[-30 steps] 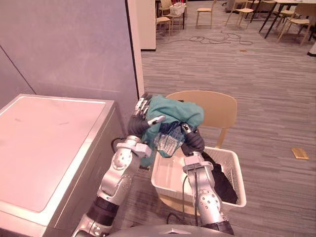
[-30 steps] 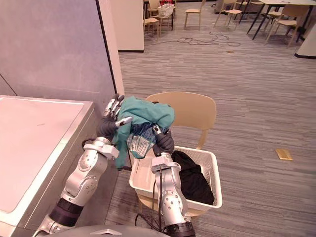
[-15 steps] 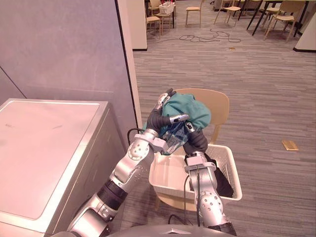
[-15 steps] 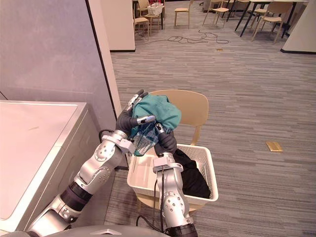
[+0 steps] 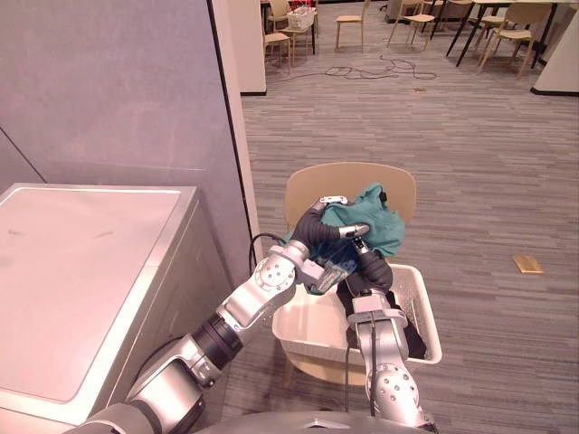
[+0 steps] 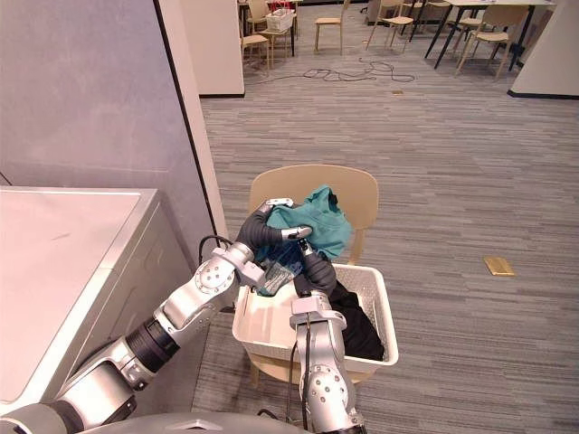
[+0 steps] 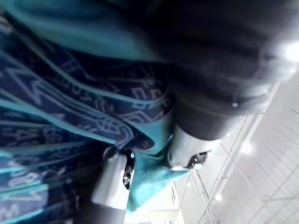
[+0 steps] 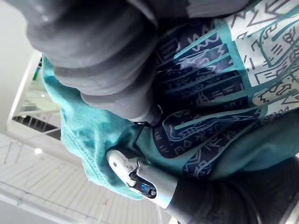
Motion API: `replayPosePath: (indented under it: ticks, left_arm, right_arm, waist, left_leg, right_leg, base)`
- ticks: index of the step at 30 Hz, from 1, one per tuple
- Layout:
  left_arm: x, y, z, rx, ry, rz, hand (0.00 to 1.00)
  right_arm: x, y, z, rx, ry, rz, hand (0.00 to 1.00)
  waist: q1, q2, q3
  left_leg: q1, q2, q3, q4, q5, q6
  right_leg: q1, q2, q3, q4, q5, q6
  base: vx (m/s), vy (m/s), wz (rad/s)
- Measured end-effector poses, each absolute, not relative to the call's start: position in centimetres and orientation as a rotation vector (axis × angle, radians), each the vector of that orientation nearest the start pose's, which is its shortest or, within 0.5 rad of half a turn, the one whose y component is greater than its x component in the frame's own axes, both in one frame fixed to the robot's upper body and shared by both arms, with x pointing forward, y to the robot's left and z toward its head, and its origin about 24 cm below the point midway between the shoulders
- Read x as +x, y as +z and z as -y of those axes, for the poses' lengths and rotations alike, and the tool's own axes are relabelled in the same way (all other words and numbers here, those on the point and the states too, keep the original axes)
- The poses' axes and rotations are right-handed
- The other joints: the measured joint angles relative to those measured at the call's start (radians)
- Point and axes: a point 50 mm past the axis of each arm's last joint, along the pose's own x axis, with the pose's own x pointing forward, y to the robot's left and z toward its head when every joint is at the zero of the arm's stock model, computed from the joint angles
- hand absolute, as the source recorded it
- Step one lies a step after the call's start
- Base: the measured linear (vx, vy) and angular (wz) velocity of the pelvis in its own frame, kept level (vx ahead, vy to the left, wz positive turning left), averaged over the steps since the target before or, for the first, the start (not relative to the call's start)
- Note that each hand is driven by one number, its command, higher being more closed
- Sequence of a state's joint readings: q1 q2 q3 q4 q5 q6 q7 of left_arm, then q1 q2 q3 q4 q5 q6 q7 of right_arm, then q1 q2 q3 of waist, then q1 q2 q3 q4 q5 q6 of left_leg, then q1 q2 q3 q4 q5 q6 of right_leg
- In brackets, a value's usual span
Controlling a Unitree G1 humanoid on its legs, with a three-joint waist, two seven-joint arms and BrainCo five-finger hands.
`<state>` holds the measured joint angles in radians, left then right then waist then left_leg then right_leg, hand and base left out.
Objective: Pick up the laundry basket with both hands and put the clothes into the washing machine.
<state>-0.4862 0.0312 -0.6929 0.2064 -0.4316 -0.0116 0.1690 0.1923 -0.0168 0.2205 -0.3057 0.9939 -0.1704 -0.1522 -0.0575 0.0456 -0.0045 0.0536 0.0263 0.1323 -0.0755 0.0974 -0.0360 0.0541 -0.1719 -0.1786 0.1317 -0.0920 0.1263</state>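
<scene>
The washing machine (image 5: 90,262) stood at the robot's left against a grey partition wall (image 5: 118,81), its flat white lid down. Beside its right flank was a tan chair (image 5: 312,185), and the white laundry basket (image 5: 312,325) sat on the chair's seat, covering most of it, with its far rim near the backrest. Neither hand was on the basket. A heap of dark clothes (image 6: 360,330) lay along the basket's right wall, while the left part of its floor was bare.

A teal garment (image 5: 375,221) with a navy patterned part (image 5: 333,262) was held up over the basket's far edge, in front of the chair's backrest and clear of the dark heap. Both hands had hold of it. The left hand (image 5: 317,233) reached across from the washing machine's side and was closed round the garment's left part, with silver-tipped fingers (image 5: 332,201) hooked over the top of the cloth and the thumb pressed in lower down. In the left wrist view a silver fingertip (image 7: 112,182) dug into the patterned fabric. The right hand (image 5: 373,269) came up from below, just under the bundle, also clenched on the cloth. In the right wrist view a finger (image 8: 140,179) pressed into the teal folds beside the pattern. The two hands were close together, nearly touching.
</scene>
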Motion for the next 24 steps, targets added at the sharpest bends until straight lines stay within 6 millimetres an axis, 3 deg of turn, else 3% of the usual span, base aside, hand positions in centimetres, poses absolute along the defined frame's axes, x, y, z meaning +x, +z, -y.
replayPosePath:
  ticks: [14,15,21,24]
  left_arm:
    - [27.3,9.5,2.5,-0.126,-0.649,0.099,1.00]
    - [27.3,9.5,2.5,-0.127,-0.648,0.098,1.00]
    - [27.1,8.8,1.3,-0.258,-0.589,0.041,1.00]
    - [26.6,9.2,0.0,-0.347,-0.540,0.052,1.00]
  right_arm:
    - [21.2,7.7,12.7,1.059,-0.037,0.094,1.00]
    - [21.2,7.7,12.6,1.060,-0.037,0.092,0.00]
    - [21.1,7.7,11.9,1.059,-0.009,0.069,0.00]
    - [20.3,9.0,12.4,1.053,0.008,0.118,0.00]
  waist:
    - [-0.001,-0.004,-0.008]
    - [-0.001,-0.004,-0.011]
    - [-0.001,-0.001,-0.015]
    - [0.006,-0.001,-0.016]
  left_leg:
    - [-0.002,-0.001,0.006,0.000,0.003,0.003]
    - [-0.002,-0.001,0.006,0.000,0.003,0.003]
    - [-0.001,0.000,0.006,0.000,0.003,0.003]
    - [-0.001,0.000,0.006,0.000,0.003,0.002]
  right_leg:
    - [-0.006,-0.006,0.007,0.001,0.004,0.006]
    - [-0.006,-0.006,0.007,0.001,0.004,0.006]
    - [-0.005,-0.005,0.007,0.002,0.004,0.006]
    - [-0.004,-0.005,0.006,0.001,0.004,0.006]
  base:
    - [0.00,0.001,0.00]
    - [0.00,0.000,0.00]
    - [0.00,0.000,0.00]
    - [0.00,0.000,0.00]
